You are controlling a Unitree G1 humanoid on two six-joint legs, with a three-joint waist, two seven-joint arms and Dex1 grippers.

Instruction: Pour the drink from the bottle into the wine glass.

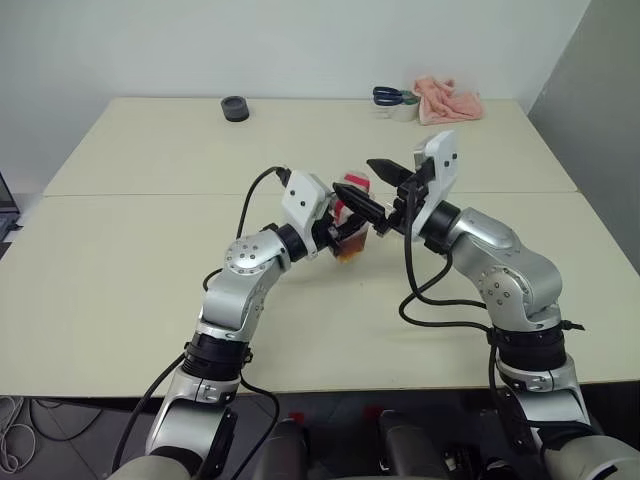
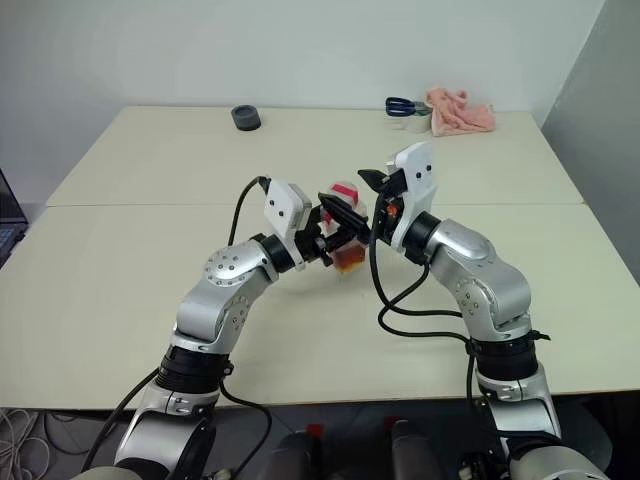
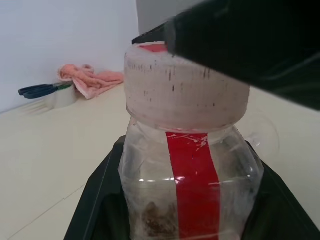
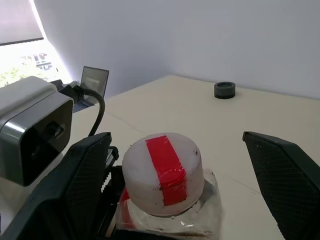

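Left wrist view: bottle (image 3: pixel 190 165), plain red stripe, no legible writing, between closed left fingers (image 3: pixel 95 205); right fingers (image 4: pixel 280 170) wide apart, empty.

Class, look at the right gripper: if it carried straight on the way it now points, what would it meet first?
Most likely the cap of the bottle, which the left gripper holds. The right gripper is open, one of its fingers either side of the cap, though depth is hard to judge.
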